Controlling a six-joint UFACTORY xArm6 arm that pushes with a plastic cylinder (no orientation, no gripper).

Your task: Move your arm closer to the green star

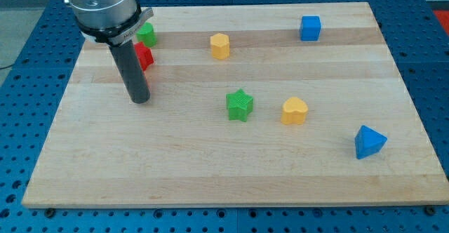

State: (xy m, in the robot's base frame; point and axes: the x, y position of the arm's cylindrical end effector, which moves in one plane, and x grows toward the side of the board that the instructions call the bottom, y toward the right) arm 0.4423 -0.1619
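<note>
The green star lies near the middle of the wooden board. My tip rests on the board well to the star's left, about a quarter of the board's width away, touching no block. A red block and a green block sit just behind the rod, partly hidden by it, at the view's top left.
A yellow hexagonal block sits above the star. A yellow heart-shaped block lies just right of the star. A blue cube is at the top right, a blue triangular block at the lower right. The wooden board ends on all sides.
</note>
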